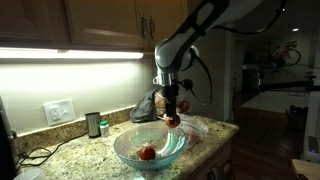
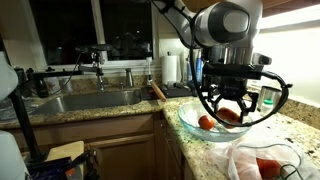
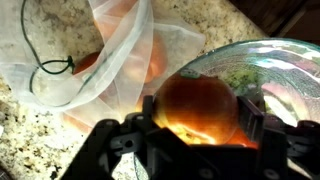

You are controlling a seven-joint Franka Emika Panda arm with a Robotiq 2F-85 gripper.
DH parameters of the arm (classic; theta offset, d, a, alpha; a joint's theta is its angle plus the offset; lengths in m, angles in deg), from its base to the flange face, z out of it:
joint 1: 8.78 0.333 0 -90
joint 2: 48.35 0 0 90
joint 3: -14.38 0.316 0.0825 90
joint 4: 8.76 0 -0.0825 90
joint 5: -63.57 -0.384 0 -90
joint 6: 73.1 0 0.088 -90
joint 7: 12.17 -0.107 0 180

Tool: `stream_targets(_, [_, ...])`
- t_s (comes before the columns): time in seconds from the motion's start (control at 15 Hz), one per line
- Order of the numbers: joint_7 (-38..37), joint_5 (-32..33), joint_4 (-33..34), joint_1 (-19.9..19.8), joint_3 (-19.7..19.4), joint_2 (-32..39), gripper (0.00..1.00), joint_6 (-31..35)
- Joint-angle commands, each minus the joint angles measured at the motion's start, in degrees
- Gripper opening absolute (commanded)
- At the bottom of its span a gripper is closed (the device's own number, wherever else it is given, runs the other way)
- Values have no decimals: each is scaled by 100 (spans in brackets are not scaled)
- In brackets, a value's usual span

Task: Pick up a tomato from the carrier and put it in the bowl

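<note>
My gripper is shut on a round red-orange tomato, one dark finger on each side of it. In both exterior views the gripper hangs with that tomato just over the clear glass bowl. Another tomato lies inside the bowl. The wrist view shows the bowl's rim at the right. The carrier, pale and translucent, lies beside the bowl with red tomatoes showing through it.
On the granite counter stand a small dark jar and a dark lumpy bag against the wall. A steel sink with a faucet lies beyond the bowl, a paper towel roll behind it. The counter edge runs close to the bowl.
</note>
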Motion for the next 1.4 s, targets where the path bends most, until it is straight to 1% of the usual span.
stream_targets(0.0, [172, 9, 124, -79, 66, 91, 56, 105])
stream_targets(0.73, [232, 55, 605, -71, 183, 600, 56, 34])
stream_targets(1.33, [211, 122, 837, -56, 241, 861, 56, -8])
